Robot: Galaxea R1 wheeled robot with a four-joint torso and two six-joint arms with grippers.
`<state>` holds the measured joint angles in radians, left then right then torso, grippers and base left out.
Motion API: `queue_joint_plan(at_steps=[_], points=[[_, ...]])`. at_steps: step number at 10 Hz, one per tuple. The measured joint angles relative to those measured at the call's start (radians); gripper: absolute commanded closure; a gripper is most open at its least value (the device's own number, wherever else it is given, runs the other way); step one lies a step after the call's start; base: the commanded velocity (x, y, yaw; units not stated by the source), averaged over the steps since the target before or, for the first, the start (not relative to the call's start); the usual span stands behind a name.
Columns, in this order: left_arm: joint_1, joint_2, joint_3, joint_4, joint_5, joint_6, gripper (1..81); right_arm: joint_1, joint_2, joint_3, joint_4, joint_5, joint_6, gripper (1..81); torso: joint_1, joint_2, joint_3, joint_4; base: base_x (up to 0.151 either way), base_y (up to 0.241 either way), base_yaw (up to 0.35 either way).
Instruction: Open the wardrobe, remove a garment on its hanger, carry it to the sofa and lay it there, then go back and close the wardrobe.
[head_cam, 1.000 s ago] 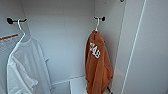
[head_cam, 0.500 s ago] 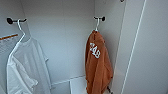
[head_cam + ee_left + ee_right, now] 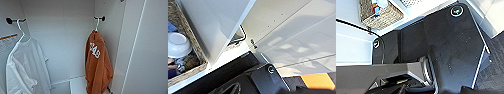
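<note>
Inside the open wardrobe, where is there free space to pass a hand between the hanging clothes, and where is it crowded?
The widest free gap lies between the white T-shirt and the rust-orange garment, in front of the bare back wall of the wardrobe. It is crowded at the right, where the garment hangs close beside the wardrobe's side wall, and at the left, where the T-shirt spreads wide.

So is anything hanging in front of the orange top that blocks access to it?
Nothing visible does. The orange top hangs alone on its white hanger near the wardrobe's right wall; the white T-shirt hangs well apart, at the left.
</note>
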<state>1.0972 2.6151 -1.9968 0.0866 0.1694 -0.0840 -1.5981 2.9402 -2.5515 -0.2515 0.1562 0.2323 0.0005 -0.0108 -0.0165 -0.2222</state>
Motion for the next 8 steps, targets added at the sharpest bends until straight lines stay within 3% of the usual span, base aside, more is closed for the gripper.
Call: queue_joint_plan(at_steps=[5,8], points=[[-0.201,-0.064,0.194,0.004,0.109,-0.083,1.0,0.003,0.000,-0.002,0.001,0.000,0.000,1.0,0.001,0.000,0.000,0.000,0.000,0.000,0.000],[-0.333,-0.084,0.249,0.005,0.221,-0.165,1.0,0.008,0.000,-0.006,0.003,0.000,0.000,1.0,0.001,0.000,-0.001,0.000,0.000,0.000,0.000]])
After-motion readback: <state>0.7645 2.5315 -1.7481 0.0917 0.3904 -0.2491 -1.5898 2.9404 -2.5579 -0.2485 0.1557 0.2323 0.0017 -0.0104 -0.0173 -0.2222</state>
